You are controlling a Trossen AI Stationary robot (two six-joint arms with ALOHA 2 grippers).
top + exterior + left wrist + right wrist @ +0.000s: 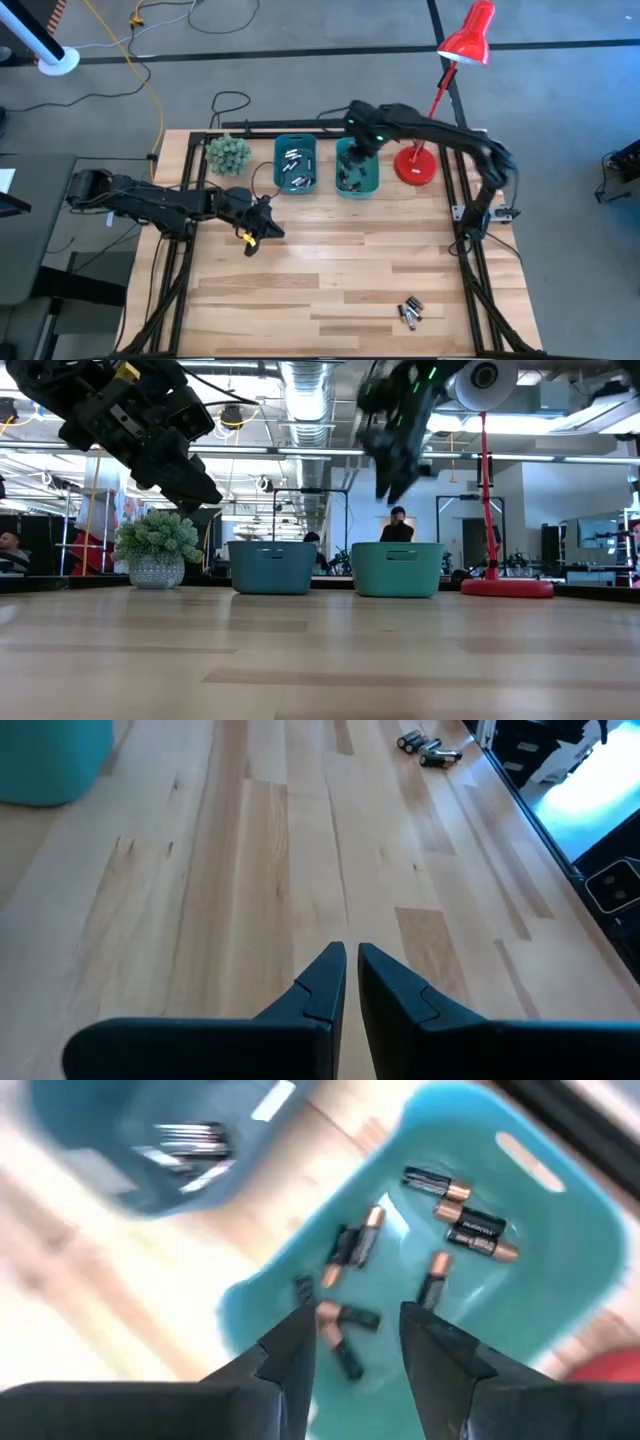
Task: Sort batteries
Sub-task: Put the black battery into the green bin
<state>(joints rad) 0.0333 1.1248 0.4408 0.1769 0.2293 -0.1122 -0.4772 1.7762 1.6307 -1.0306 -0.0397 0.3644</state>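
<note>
A small cluster of loose batteries (411,312) lies on the wood near the table's near right edge; the left wrist view shows them as batteries (428,747) far ahead. More batteries (462,1220), dark with copper ends, lie in the lighter teal bin (357,170). Silver ones (294,168) lie in the darker teal bin (296,150). My right gripper (355,1332) hovers open above the lighter bin, holding nothing. My left gripper (349,958) is shut and empty, raised above the table's left middle, near the darker bin.
A potted plant (228,153) stands left of the bins at the far edge. A red desk lamp's base (417,166) sits right of the lighter bin, its stem leaning over the right arm. Bare wood spreads across the table's middle and near left.
</note>
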